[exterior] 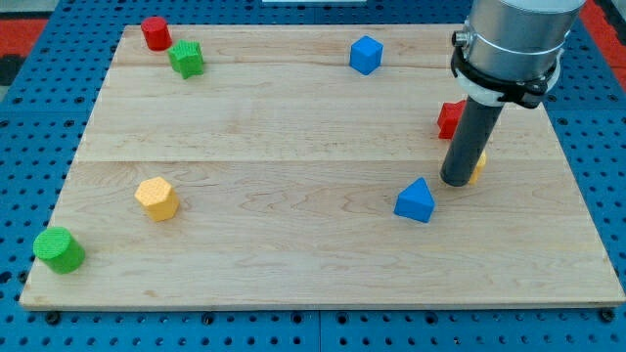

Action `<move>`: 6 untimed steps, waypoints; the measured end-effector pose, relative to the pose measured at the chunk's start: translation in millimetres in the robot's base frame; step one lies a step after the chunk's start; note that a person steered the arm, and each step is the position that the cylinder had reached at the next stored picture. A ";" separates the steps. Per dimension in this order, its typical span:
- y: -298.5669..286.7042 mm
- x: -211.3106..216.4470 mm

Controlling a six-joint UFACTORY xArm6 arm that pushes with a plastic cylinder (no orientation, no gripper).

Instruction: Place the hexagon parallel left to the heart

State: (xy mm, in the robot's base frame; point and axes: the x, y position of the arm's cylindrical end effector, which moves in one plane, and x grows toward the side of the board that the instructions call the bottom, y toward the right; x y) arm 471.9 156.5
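A yellow hexagon (156,198) lies at the view's left on the wooden board (293,264). My tip (456,182) rests on the board at the view's right, far from the hexagon. A yellow block (478,166) peeks out just right of the rod, touching or nearly touching it; its shape is hidden. A red block (449,119) sits just above the tip, partly hidden behind the rod, and its shape is unclear. Either one may be the heart; I cannot tell which. A blue triangular block (415,200) lies just below and left of the tip.
A red cylinder (155,32) and a green star (186,59) sit at the top left. A blue cube (365,55) is at the top centre. A green cylinder (60,249) stands at the bottom left corner, near the board's edge.
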 end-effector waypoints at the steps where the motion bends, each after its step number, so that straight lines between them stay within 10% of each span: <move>1: 2.4 32.8; 3: 17.3 9.1; 6: -173.0 -13.2</move>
State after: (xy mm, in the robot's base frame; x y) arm 458.7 -16.5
